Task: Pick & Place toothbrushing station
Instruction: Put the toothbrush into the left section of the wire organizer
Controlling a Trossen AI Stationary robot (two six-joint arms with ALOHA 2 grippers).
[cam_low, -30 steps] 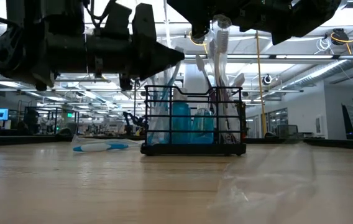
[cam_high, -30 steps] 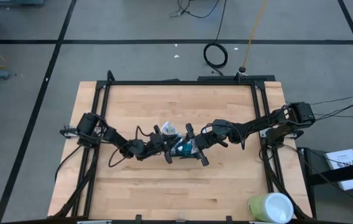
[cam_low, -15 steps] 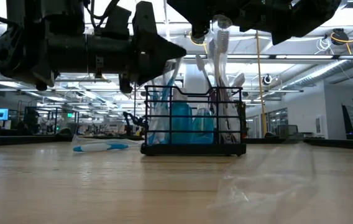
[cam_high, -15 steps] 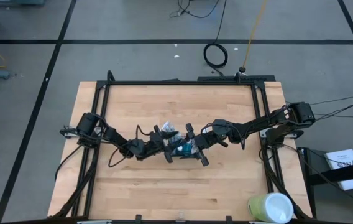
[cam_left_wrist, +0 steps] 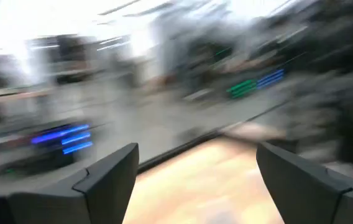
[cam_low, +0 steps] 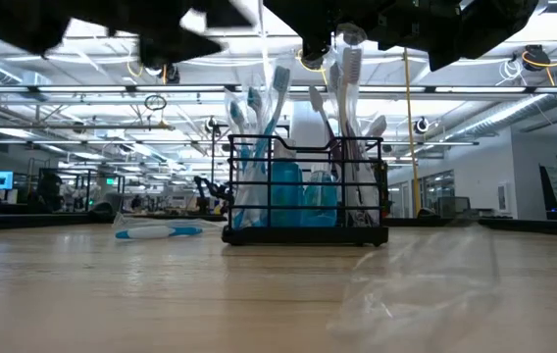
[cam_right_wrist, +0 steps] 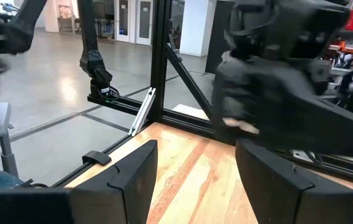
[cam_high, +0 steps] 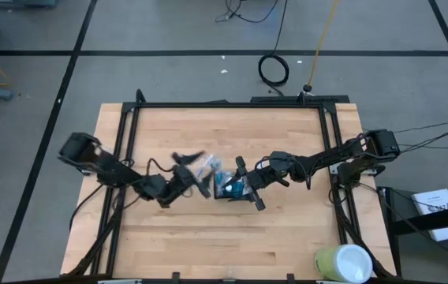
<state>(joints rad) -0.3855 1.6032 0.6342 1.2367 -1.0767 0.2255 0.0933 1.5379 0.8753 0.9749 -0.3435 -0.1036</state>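
Holder: the black wire holder (cam_low: 304, 191) stands upright near the middle of my table (cam_high: 208, 237), with toothbrushes (cam_low: 342, 83) and blue cups (cam_low: 286, 196) inside.
My left gripper (cam_high: 195, 168): just left of the holder, fingers (cam_left_wrist: 111, 174) spread, holding nothing.
My right gripper (cam_high: 244, 185): over the holder's right side, fingers (cam_right_wrist: 136, 180) spread, pinching nothing.
Loose toothbrush (cam_low: 158, 231): flat on the table, left of the holder.
Green cup (cam_high: 342, 263): by the table's near right corner.

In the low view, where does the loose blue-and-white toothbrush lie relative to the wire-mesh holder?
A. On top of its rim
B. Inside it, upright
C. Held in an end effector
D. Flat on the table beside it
D: the loose toothbrush lies flat on the table, apart from the wire-mesh holder.
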